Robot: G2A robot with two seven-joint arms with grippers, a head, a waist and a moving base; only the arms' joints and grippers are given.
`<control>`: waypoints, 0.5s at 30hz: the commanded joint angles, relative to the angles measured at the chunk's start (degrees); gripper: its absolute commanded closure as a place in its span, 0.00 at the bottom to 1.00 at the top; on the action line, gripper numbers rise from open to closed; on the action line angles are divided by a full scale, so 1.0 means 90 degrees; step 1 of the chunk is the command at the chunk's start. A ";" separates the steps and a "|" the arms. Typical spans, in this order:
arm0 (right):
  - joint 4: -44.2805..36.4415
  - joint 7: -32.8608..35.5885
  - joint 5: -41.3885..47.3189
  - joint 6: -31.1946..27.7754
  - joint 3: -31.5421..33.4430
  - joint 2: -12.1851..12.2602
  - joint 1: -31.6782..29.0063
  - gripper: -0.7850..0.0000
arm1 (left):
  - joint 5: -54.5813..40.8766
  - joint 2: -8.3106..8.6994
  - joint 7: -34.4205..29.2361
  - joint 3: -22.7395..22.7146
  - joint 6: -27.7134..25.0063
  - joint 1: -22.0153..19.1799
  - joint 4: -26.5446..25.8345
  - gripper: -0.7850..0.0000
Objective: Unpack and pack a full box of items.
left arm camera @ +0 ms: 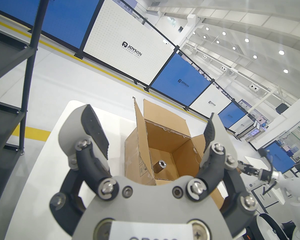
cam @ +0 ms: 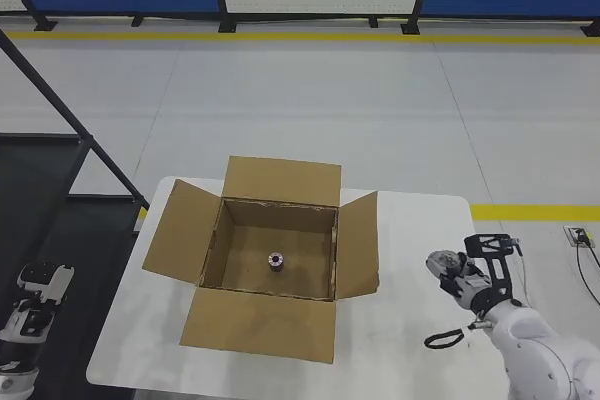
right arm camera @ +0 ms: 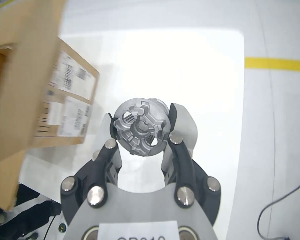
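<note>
An open cardboard box (cam: 270,263) stands on the white table (cam: 410,330) with all flaps folded out. On its floor stands a small metal cylinder (cam: 275,262) (left arm camera: 159,166). My right gripper (right arm camera: 141,126) (cam: 448,268) hovers over the table to the right of the box, shut on a round grey metal gear part (right arm camera: 141,133). My left gripper (left arm camera: 152,132) is open with nothing between its fingers, held off the table's left side, and looks toward the box (left arm camera: 162,146).
A black loop hangs from the right arm. A dark metal rack (cam: 40,190) stands at the left. A yellow floor line (cam: 550,212) runs to the right of the table, with a cable (cam: 592,270) beside it.
</note>
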 commanded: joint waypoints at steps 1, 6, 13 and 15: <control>-0.0834 -0.0126 -0.0428 0.0067 -0.0607 -0.0003 -0.0058 1.00 | 0.0000 0.0000 0.0000 0.0000 0.0000 0.0000 0.0000 0.00; -0.0983 -0.0495 -0.1813 0.0210 -0.2465 -0.0040 0.0446 1.00 | 0.0000 0.0000 0.0000 0.0000 0.0000 0.0000 0.0000 0.00; 0.1087 0.0386 -0.2159 0.0614 -0.4292 -0.0285 0.2189 1.00 | 0.0000 0.0000 0.0000 0.0000 0.0000 0.0000 0.0000 0.00; 0.2098 0.0819 -0.1802 0.0720 -0.4583 -0.0408 0.2881 1.00 | 0.0000 0.0000 0.0000 0.0000 0.0000 0.0000 0.0000 0.00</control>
